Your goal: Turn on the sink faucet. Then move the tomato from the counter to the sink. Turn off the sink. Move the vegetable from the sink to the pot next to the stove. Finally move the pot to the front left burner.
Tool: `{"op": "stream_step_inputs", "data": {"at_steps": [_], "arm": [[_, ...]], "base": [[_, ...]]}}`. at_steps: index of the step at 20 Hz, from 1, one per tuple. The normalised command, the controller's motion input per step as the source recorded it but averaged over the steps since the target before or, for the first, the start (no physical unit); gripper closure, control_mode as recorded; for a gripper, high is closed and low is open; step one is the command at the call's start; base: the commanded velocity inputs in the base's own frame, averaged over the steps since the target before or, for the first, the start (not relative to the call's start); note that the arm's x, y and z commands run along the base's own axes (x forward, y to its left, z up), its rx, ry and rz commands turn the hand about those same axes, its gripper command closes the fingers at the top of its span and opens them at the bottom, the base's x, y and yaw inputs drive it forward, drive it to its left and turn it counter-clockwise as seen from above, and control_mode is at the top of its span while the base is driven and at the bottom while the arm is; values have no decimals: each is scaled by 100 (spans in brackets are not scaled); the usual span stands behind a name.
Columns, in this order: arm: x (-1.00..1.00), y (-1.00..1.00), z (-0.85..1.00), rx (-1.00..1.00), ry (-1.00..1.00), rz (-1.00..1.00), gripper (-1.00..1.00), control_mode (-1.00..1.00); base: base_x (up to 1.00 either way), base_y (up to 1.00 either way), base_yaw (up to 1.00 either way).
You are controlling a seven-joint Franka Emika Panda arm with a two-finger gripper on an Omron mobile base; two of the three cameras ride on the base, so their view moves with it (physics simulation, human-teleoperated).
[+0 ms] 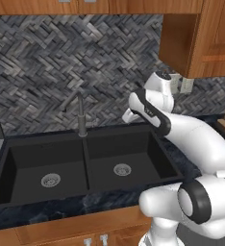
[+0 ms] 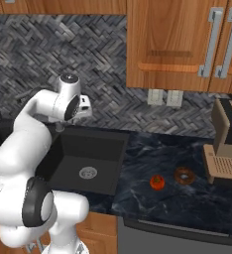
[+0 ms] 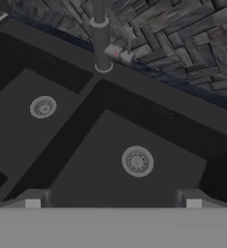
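Faucet [image 1: 81,115] upright behind the divider of the black double sink [image 1: 18,158], grey, small side lever. Gripper [image 3: 113,201] above the right basin, jaws wide, holding nothing. Tomato [image 2: 157,182] small, red-orange, on dark counter [image 2: 187,208] right of sink, beside a donut [image 2: 183,175].

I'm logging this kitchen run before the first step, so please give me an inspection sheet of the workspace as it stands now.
Surface: dark marbled counter around a black two-basin sink, both basins empty and dry.
Job's things: faucet upright behind the divider, no water running; tomato on the counter right of the sink. Pot: nothing seen. Stove: edge seen at far left, beside the sink.
Clutter: a brown ring-shaped item beside the tomato; a tan coffee machine at far right.
Grippers: tool open, holding nothing, over the sink.
Cables: nothing seen.
Surroundings: herringbone backsplash, wooden cabinets, wall outlets.
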Motion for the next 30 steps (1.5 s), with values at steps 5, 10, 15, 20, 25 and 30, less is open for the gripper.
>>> {"op": "stream_step_inputs", "data": {"at_steps": [5,10,15,20,25,30], "arm": [[57,46,-8,2,0,0,-100,-100],[45,47,-15,2,0,0,-100,-100],[39,25,-13,6,0,0,-100,-100],[49,20,-23,2,-2,1,-100,-100],[55,19,-28,1,-3,0,-100,-100],[55,8,-24,1,-1,0,-100,-100]], "base": [[0,0,0],[0,0,0],[0,0,0],[0,0,0],[0,0,0],[0,0,0]]}}
